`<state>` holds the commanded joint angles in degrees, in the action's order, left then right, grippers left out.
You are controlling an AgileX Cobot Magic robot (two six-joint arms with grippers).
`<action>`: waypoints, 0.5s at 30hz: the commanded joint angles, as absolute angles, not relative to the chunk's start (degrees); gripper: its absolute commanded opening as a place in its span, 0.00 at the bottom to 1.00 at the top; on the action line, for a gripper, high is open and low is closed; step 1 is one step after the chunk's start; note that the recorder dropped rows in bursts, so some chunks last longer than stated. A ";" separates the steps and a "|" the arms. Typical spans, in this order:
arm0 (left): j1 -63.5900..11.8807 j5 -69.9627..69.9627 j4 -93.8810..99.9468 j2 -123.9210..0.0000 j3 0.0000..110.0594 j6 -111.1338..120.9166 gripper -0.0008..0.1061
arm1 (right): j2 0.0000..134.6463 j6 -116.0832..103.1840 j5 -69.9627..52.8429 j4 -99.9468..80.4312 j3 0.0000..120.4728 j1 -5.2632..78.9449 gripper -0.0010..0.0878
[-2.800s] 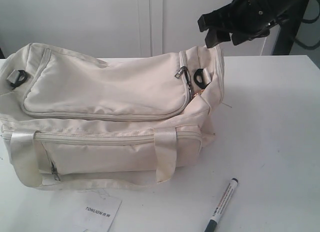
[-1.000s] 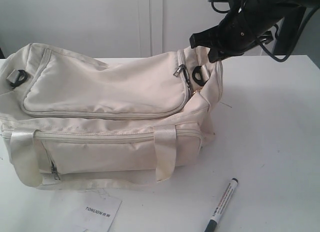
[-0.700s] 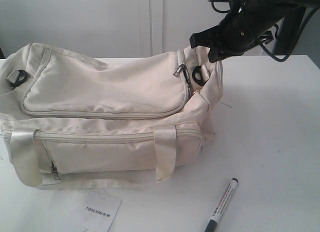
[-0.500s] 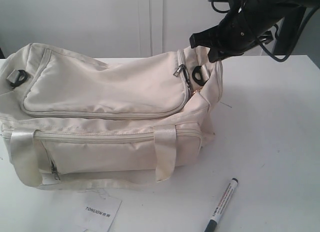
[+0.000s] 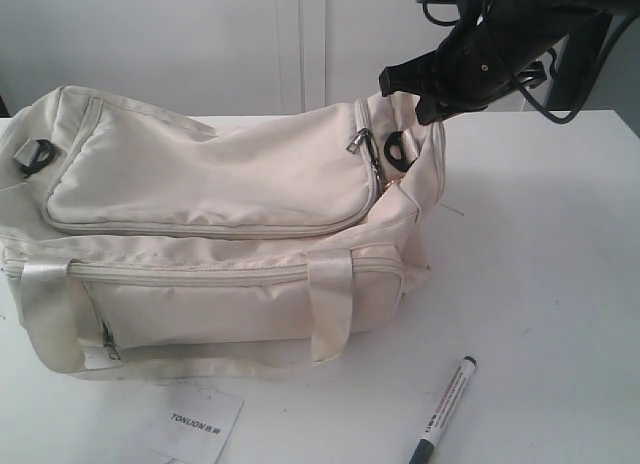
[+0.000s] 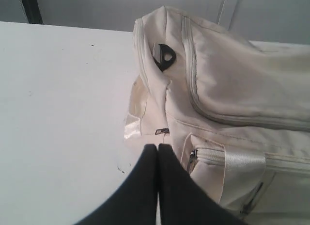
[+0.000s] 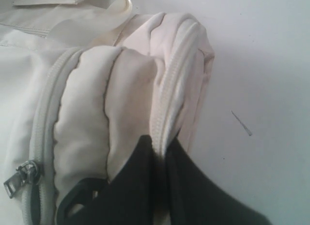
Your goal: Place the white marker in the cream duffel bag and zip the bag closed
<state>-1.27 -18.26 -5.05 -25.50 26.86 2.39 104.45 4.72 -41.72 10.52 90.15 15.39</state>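
The cream duffel bag (image 5: 210, 184) lies zipped on the white table, one long side towards the camera. My right gripper (image 5: 410, 89) is at its far right end, shut on a raised fold of the bag's zip seam (image 7: 174, 89); in the right wrist view the seam runs down between the black fingers (image 7: 140, 176). The white marker (image 5: 443, 409) lies on the table in front of the bag's right end, away from both grippers. My left gripper (image 6: 158, 146) is shut on nothing, just off the bag's (image 6: 232, 89) left end; it does not show in the exterior view.
A printed paper tag (image 5: 195, 421) lies at the table's front edge below the bag. Black strap clips (image 5: 398, 151) (image 5: 33, 156) sit at the bag's two ends, and a metal zip pull (image 5: 360, 142) hangs near the right clip. Bare table (image 5: 540, 244) stretches right of the bag.
Since the earliest frame my right gripper has come down and left onto the bag's right end and closed on the seam. Over the last second nothing has moved.
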 joint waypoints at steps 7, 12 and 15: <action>-6.97 -20.13 -7.97 -33.22 31.82 -2.21 0.01 | 104.45 4.72 -41.72 10.52 90.15 15.39 0.01; -10.94 -18.62 -8.84 -37.44 34.39 -5.19 0.01 | 104.45 4.72 -41.72 10.52 90.15 15.39 0.01; -13.22 -17.39 -8.84 -39.74 36.02 -5.47 0.01 | 104.45 4.72 -41.72 10.52 90.15 15.39 0.01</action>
